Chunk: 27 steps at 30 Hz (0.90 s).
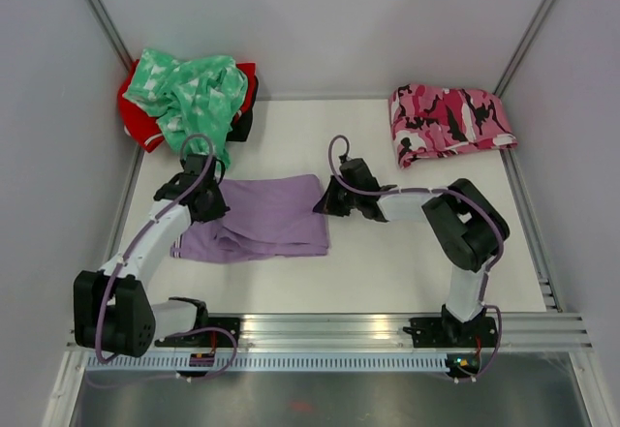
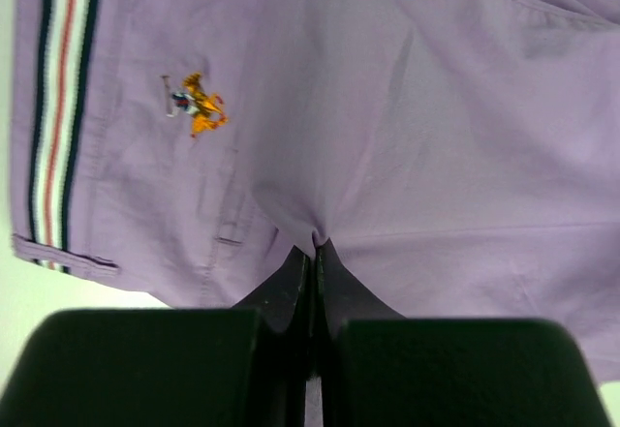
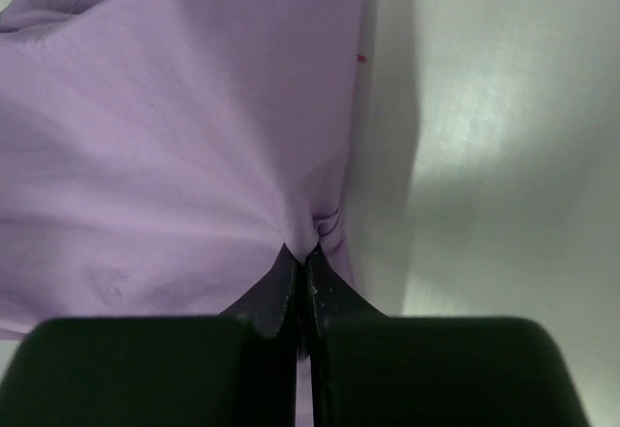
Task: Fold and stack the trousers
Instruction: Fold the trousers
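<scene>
**Lilac trousers (image 1: 266,216) pinched at both ends**

The left gripper (image 2: 312,255) is clamped on cloth beside the striped waistband (image 2: 60,107). The folded trousers lie on the left half of the table (image 1: 407,262). The right gripper (image 3: 303,255) is closed on their right edge.

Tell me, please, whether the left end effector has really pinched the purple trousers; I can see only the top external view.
Observer: Yes, the left end effector is shut on a fold of the trousers; the cloth puckers at its tips.
Operator: And the right one, please?
Observer: The right end effector is likewise shut on the cloth, close to the edge that borders the bare table.
Operator: Which end of the garment is the left arm holding?
Observer: The waistband end; its dark, white and red stripes show in the left wrist view.
</scene>
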{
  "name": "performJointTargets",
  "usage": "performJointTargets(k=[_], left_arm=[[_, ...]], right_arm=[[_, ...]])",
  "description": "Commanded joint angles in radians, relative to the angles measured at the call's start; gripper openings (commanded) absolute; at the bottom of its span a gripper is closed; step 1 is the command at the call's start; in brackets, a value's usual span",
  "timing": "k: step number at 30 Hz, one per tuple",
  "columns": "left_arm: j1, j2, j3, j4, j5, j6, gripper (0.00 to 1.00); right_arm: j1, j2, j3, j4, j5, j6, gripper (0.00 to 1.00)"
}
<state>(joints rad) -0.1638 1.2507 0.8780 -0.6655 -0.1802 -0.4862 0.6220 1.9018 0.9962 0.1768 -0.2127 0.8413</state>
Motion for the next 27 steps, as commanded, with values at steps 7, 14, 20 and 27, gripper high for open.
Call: performJointTargets(k=[7, 14, 20, 27], left_arm=[[-0.333, 0.032, 0.051, 0.122, 0.028, -0.198, 0.02], [-0.389, 0.089, 0.128, 0.106, -0.059, -0.21, 0.02], [-0.304, 0.058, 0.067, 0.152, -0.008, -0.112, 0.02], [-0.165, -0.042, 0.006, 0.182, 0.039, -0.008, 0.02]], right_arm=[[-0.335, -0.383, -0.177, -0.268, 0.096, -0.208, 0.0], [-0.409, -0.474, -0.07, -0.502, 0.064, -0.366, 0.0], [-0.407, -0.412, -0.036, -0.493, -0.007, -0.34, 0.44], [-0.386, -0.4, 0.015, -0.525, -0.027, -0.364, 0.72]])
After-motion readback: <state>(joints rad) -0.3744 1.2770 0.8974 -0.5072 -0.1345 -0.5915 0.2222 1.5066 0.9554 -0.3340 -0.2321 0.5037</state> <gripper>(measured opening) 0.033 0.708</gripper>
